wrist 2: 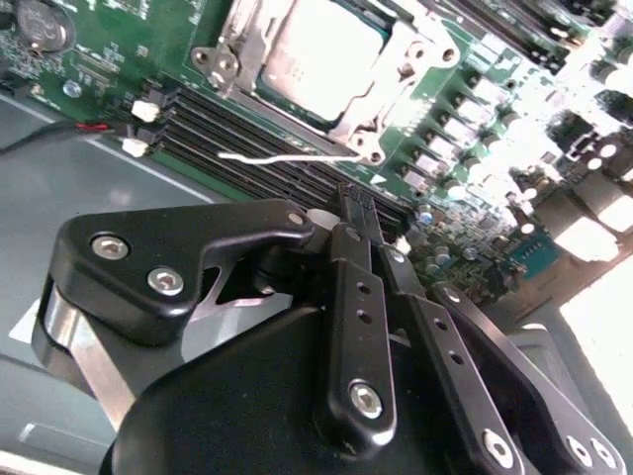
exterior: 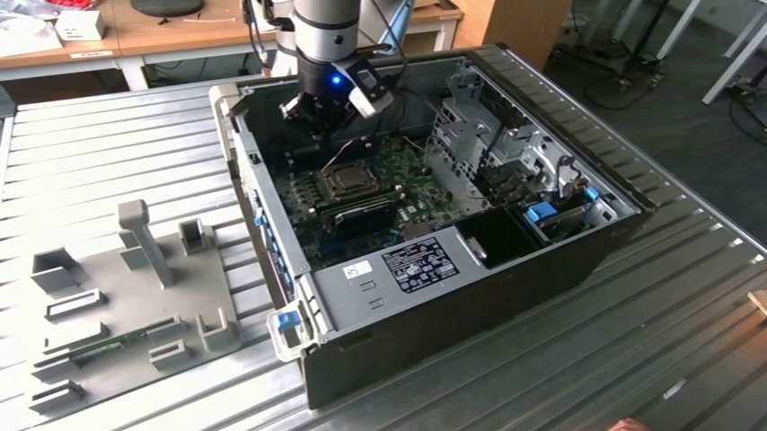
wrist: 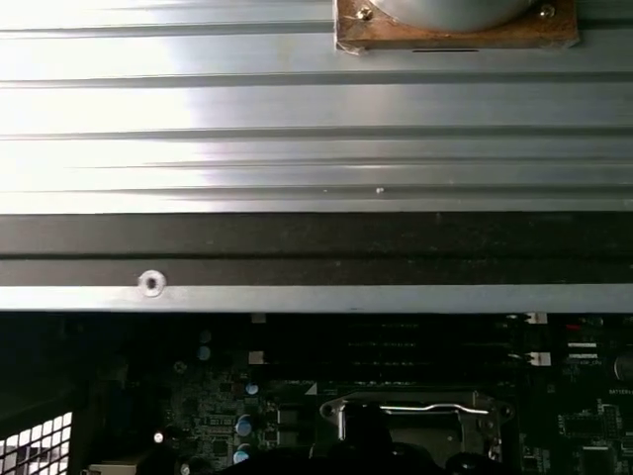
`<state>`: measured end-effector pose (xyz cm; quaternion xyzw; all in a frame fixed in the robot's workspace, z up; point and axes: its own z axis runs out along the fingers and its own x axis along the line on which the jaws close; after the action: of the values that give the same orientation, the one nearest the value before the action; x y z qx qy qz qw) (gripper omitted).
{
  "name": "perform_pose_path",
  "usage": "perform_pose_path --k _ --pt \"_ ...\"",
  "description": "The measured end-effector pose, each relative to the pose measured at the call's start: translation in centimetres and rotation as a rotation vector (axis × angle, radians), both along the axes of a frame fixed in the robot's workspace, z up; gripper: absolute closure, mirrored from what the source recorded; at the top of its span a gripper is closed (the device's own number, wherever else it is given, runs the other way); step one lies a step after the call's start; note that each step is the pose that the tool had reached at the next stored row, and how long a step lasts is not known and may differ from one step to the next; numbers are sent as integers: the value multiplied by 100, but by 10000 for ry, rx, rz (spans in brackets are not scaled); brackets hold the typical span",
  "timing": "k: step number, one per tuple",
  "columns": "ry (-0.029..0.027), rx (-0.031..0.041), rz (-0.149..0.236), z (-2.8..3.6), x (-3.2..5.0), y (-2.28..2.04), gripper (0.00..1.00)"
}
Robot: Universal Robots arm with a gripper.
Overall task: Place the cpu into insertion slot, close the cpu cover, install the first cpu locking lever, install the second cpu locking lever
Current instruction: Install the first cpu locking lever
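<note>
cpu (wrist 2: 316, 49) seated, cpu cover (wrist 2: 388, 91) down holding it | gripper (wrist 2: 354, 201) clenched, empty, nr locking lever (wrist 2: 292, 156) | prob narrow tip for pushing

I count one robot arm (exterior: 323, 27) with one gripper (wrist 2: 358, 206) on it. There is one open computer box (exterior: 504, 287) and one green circuit board (wrist 2: 99, 59) inside it. On the board I see one insertion slot (exterior: 330, 176), one cpu (wrist 2: 316, 54) and one cpu cover (wrist 2: 391, 74). I can make out one thin wire lever (wrist 2: 287, 156). The box has two stickers, one black sticker (exterior: 419, 263) and one white sticker (exterior: 357, 269). Beside the box lies one grey tray (exterior: 120, 305) with one tall post (exterior: 142, 238). I cannot count the long dark memory slots (wrist 2: 247, 148) for sure
</note>
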<state>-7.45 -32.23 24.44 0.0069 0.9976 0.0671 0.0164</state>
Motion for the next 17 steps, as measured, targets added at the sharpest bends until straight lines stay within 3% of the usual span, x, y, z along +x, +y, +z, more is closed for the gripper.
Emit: perform_pose_path --k 8,17 --pt "3 -1 0 -30 80 54 90" --pt "2 5 -1 -99 175 73 90"
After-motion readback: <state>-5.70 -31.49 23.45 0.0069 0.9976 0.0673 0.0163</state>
